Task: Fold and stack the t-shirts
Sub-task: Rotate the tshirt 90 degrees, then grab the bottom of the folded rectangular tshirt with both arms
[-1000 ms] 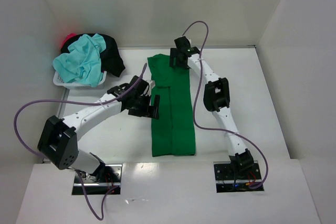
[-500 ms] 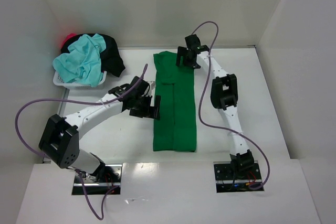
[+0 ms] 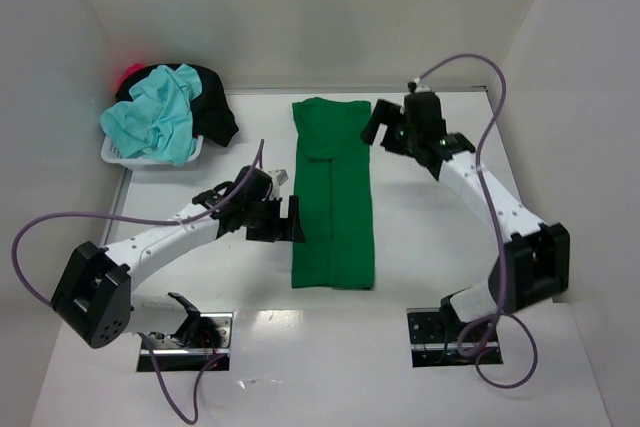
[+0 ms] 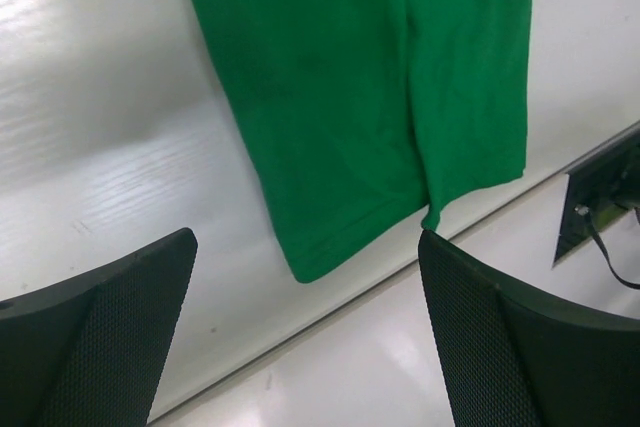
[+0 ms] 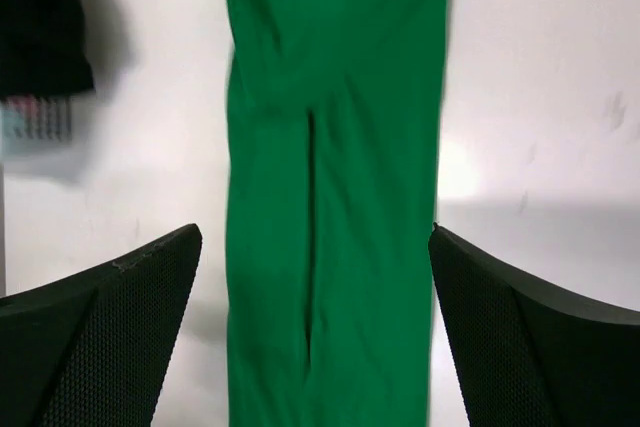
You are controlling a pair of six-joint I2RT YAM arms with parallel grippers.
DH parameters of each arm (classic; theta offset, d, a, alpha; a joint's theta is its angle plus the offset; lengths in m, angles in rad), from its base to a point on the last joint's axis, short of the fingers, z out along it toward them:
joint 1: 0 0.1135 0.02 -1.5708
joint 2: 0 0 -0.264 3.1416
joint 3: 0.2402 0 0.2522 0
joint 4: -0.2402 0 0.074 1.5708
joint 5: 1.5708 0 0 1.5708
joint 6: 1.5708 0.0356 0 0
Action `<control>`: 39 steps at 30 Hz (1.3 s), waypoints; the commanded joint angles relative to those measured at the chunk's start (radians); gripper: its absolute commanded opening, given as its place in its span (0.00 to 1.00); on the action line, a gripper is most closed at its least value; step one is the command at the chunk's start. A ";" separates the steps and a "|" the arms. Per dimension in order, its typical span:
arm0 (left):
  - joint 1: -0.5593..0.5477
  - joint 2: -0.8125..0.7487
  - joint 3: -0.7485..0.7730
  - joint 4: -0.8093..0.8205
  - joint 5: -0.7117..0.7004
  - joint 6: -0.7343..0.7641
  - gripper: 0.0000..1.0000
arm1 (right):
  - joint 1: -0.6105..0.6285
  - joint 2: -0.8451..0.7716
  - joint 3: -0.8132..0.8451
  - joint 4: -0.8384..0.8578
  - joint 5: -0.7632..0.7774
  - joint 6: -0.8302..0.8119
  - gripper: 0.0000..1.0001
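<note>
- green t-shirt (image 3: pixel 333 197): folded into a long narrow strip, lying flat on the table (image 3: pixel 440 237); runs from the far edge toward the near edge, about midway between the two arms; a lengthwise fold line shows down its near part; near hem is squared off, just short of the arm bases
- left gripper (image 3: pixel 293 219): jaws spread wide, nothing between them; sits just beside the strip's left edge, toward its near half, fingers turned toward the cloth; in the left wrist view a hem corner of the strip lies in the gap beyond the two fingers, clear of both; contact with the cloth cannot be told
- right gripper (image 3: pixel 376 125): jaws spread wide, holding nothing; sits just beside the strip's right edge at its far end; the right wrist view looks down the strip's length, with the cloth centred in the gap and caught by neither finger
- turquoise t-shirt (image 3: pixel 155 117): crumpled on top of the heap at the far left corner, well apart from both grippers
- black t-shirt (image 3: pixel 215 107): bunched behind and to the right of the turquoise one, draping over the heap's right side
- red-pink t-shirt (image 3: pixel 128 75): only a small patch shows at the back of the heap
- white basket (image 3: pixel 125 154): holds the heap; only its near rim shows under the cloth
</note>
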 commanded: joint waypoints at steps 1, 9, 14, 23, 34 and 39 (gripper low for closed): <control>-0.016 -0.037 -0.031 0.096 0.055 -0.062 0.99 | 0.050 -0.075 -0.221 0.024 0.004 0.128 1.00; -0.026 -0.092 -0.096 0.083 0.043 -0.090 0.99 | 0.295 -0.267 -0.488 -0.085 0.069 0.376 1.00; -0.026 -0.158 -0.151 0.063 0.054 -0.131 0.99 | 0.393 -0.325 -0.613 -0.125 0.092 0.540 1.00; -0.035 -0.169 -0.169 0.018 0.054 -0.131 0.99 | 0.412 -0.473 -0.749 -0.215 0.044 0.656 1.00; -0.140 0.013 -0.130 0.027 0.032 -0.116 0.96 | 0.456 -0.476 -0.850 -0.157 -0.046 0.687 0.87; -0.190 0.055 -0.130 0.037 0.022 -0.162 0.94 | 0.475 -0.445 -0.859 -0.117 -0.055 0.687 0.75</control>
